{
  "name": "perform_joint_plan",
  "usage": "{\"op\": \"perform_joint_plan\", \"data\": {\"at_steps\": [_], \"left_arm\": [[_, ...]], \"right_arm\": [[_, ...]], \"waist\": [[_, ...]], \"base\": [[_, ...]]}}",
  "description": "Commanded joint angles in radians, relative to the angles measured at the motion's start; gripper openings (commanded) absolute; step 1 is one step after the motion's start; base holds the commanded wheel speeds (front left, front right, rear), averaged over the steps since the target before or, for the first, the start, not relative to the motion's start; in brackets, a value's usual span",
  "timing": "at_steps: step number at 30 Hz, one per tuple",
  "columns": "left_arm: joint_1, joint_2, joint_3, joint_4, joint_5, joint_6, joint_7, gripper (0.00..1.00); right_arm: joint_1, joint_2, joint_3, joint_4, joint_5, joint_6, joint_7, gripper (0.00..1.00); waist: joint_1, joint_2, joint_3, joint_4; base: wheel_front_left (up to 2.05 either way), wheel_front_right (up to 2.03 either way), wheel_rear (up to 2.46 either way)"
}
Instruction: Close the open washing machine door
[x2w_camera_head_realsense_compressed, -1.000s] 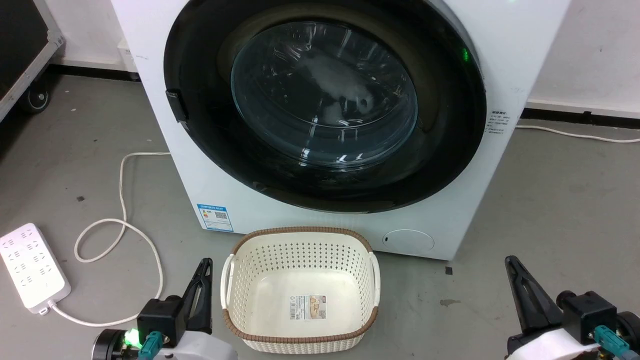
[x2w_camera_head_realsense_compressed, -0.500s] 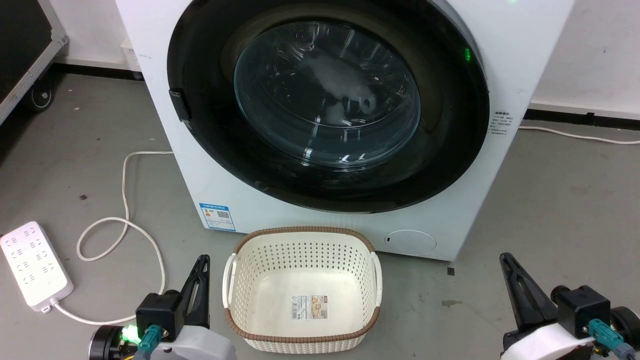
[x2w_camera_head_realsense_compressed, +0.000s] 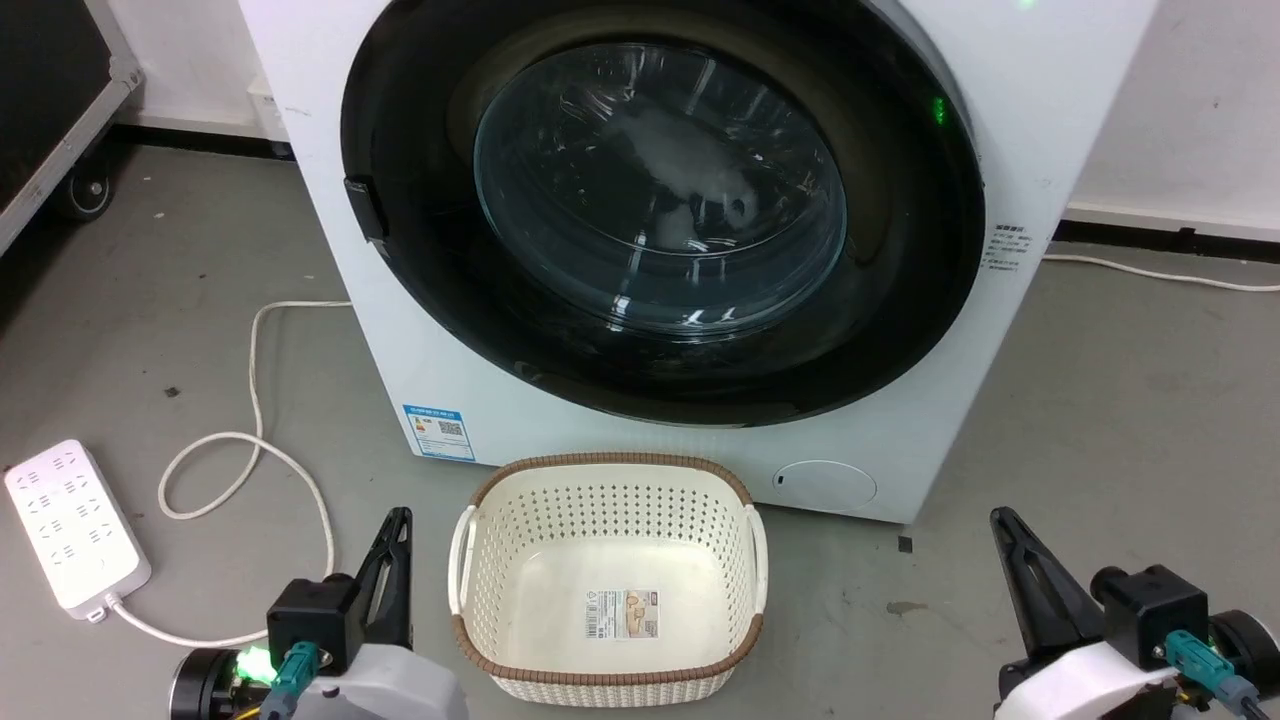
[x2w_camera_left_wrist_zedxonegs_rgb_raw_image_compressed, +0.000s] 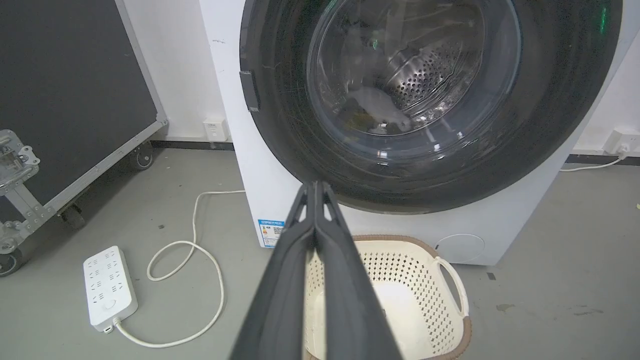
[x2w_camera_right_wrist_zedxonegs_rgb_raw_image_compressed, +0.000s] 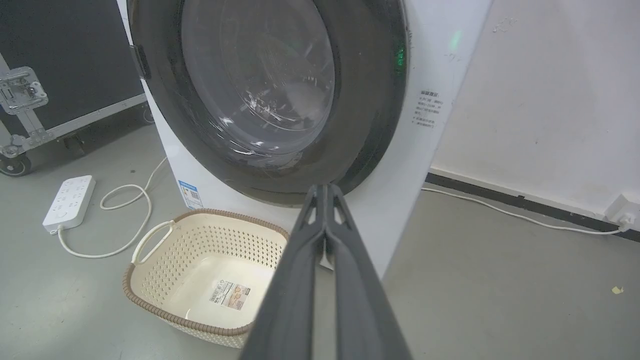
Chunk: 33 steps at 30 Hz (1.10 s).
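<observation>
The washing machine (x2w_camera_head_realsense_compressed: 1010, 130) is white and stands on the grey floor straight ahead. Its washing machine door (x2w_camera_head_realsense_compressed: 660, 200), black-rimmed with a bulging glass window, lies flat against the machine's front, latch tab at its left edge. Through the glass in the left wrist view, the washing machine door (x2w_camera_left_wrist_zedxonegs_rgb_raw_image_compressed: 415, 75) shows the steel drum behind it. My left gripper (x2w_camera_head_realsense_compressed: 398, 515) is shut and empty, low at the left, well short of the machine. My right gripper (x2w_camera_head_realsense_compressed: 1000, 515) is shut and empty at the lower right. Each wrist view shows its own fingers pressed together: left gripper (x2w_camera_left_wrist_zedxonegs_rgb_raw_image_compressed: 315, 186), right gripper (x2w_camera_right_wrist_zedxonegs_rgb_raw_image_compressed: 325, 187).
A cream perforated basket (x2w_camera_head_realsense_compressed: 610, 463) sits on the floor between my grippers, right in front of the machine. A white power strip (x2w_camera_head_realsense_compressed: 70, 525) with a looping cable (x2w_camera_head_realsense_compressed: 290, 470) lies at the left. A black wheeled case (x2w_camera_left_wrist_zedxonegs_rgb_raw_image_compressed: 75, 100) stands far left. Open floor lies to the right.
The whole head picture has slid slightly to the right, so the camera has moved. Both grippers stay shut and low, and the door has not moved.
</observation>
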Motion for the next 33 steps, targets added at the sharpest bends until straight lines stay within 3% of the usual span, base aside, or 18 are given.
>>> {"op": "perform_joint_plan", "data": {"at_steps": [1, 33], "left_arm": [[-0.012, 0.0, 0.004, -0.004, 0.007, 0.004, 0.003, 0.0], [-0.021, -0.004, 0.028, -0.019, 0.028, 0.008, 0.058, 0.0]], "right_arm": [[-0.016, 0.006, 0.003, -0.006, 0.001, -0.001, 0.003, 0.0], [-0.033, 0.012, 0.022, -0.01, 0.001, -0.001, 0.057, 0.0]], "waist": [[0.0, 0.0, 0.0, 0.0], [0.0, 0.0, -0.001, 0.012]], "base": [[0.0, 0.0, 0.0], [0.0, 0.0, 0.0]]}}
